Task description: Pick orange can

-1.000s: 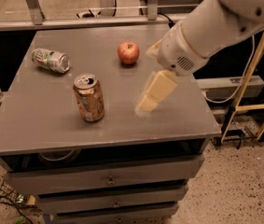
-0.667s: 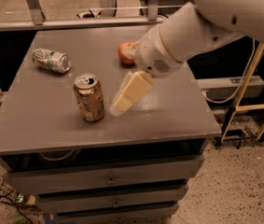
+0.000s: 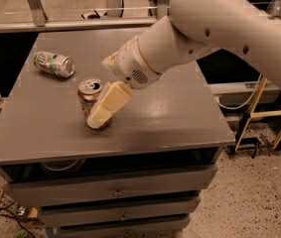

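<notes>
A grey tabletop (image 3: 170, 118) sits over a stack of grey drawers (image 3: 115, 187) on a speckled floor, with a yellow frame (image 3: 259, 114) standing off to the right. Down at the front-left part of the tabletop, the gripper (image 3: 105, 105) is right against the orange can (image 3: 87, 97). A pale cream piece of it slants across the can's near right side and hides much of the label. Its grip is open. The can stands upright, its silver top and pull tab showing above the gripper. Behind it to the left, well apart, a green-and-white can (image 3: 54, 64) lies on its side. The thick white arm (image 3: 204, 29) comes in from the upper right and covers the back middle of the tabletop.
</notes>
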Controlling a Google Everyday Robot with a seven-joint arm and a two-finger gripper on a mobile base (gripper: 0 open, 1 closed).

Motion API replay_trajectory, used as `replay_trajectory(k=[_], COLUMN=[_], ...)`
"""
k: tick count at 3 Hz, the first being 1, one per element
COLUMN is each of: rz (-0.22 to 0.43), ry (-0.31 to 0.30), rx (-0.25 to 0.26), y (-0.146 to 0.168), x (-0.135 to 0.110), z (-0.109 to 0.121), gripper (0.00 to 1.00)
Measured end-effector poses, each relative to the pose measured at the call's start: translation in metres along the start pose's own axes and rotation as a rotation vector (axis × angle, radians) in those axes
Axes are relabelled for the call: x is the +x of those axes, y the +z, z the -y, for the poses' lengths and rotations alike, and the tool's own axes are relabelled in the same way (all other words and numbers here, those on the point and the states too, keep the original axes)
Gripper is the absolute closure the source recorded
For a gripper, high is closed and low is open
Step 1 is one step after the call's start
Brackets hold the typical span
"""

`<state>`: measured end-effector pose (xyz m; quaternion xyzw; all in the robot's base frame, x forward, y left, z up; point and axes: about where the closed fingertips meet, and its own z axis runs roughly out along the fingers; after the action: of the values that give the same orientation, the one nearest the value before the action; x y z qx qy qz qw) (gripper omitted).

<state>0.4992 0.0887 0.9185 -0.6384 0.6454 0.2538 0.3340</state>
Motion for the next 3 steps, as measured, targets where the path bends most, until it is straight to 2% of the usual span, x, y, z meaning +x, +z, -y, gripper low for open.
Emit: replay_trajectory(k=[1,2,3], rz=[0.001,-0.007,0.006], ry=[-0.005,-0.010,-0.014], rx=[-0.038,-0.059,-0.074], y=[0.023,0.038,0.045], x=[-0.006,-0.008,-0.009], z=[-0.004,-0.007,-0.008], gripper=[0.00,0.18,0.42])
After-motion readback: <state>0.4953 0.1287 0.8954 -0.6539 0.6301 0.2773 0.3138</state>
